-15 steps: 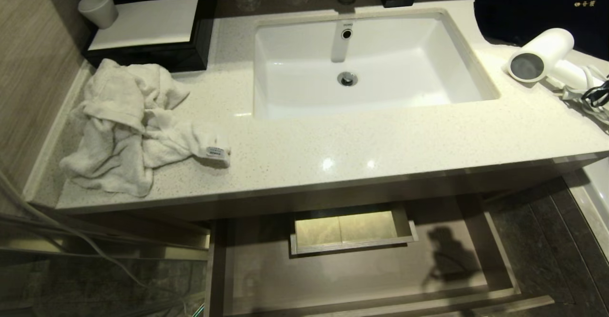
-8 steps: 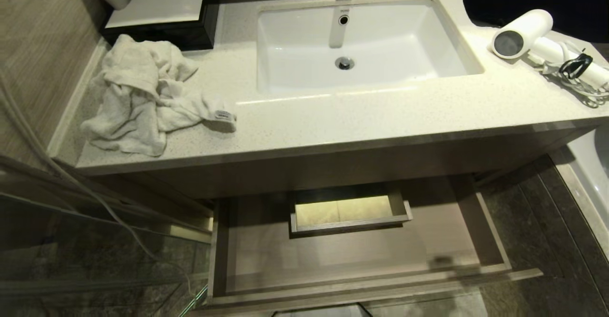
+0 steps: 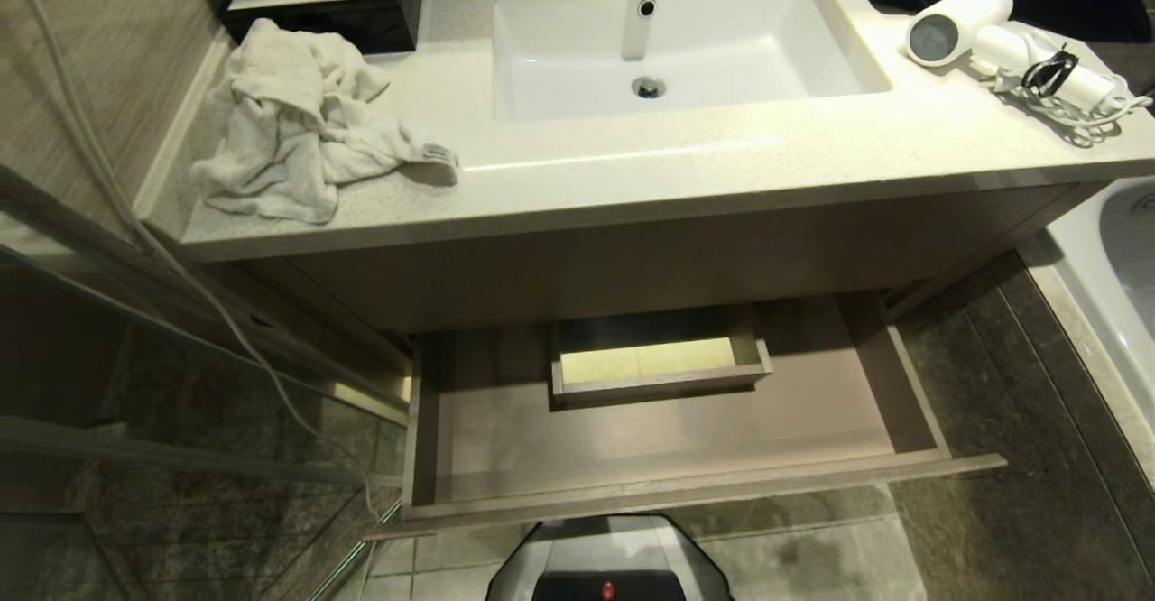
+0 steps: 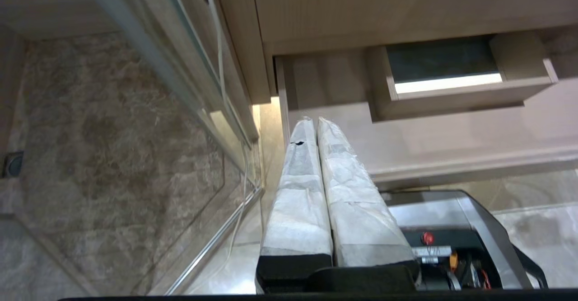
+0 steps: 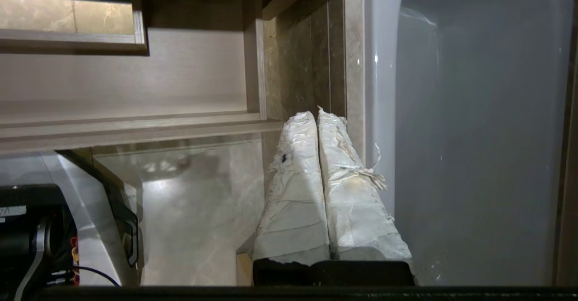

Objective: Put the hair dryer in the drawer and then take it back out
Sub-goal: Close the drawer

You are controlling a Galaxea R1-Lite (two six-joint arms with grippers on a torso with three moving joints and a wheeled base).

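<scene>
The white hair dryer [image 3: 958, 11] lies on the counter [image 3: 686, 168] at the far right, its dark grey end facing the sink, its cord [image 3: 1069, 96] bundled beside it. Below the counter the light-brown drawer [image 3: 686, 484] stands pulled out with nothing lying in it, a small boxed notch [image 3: 657, 375] at its back. Neither arm shows in the head view. My left gripper [image 4: 314, 121] is shut and hangs low by the left front corner of the drawer [image 4: 451, 147]. My right gripper [image 5: 316, 113] is shut and hangs by the right front corner of the drawer [image 5: 135, 124].
A crumpled white towel [image 3: 307, 123] lies on the counter's left part, a black box [image 3: 334, 5] behind it. The sink [image 3: 677, 32] fills the middle. A bathtub [image 3: 1110, 267] stands to the right, a glass panel [image 3: 180, 402] to the left. My base [image 3: 606, 565] sits before the drawer.
The whole head view has slid: counter and sink moved up the picture, more of the drawer and floor came into sight, and my base appeared at the bottom edge. No object moved.
</scene>
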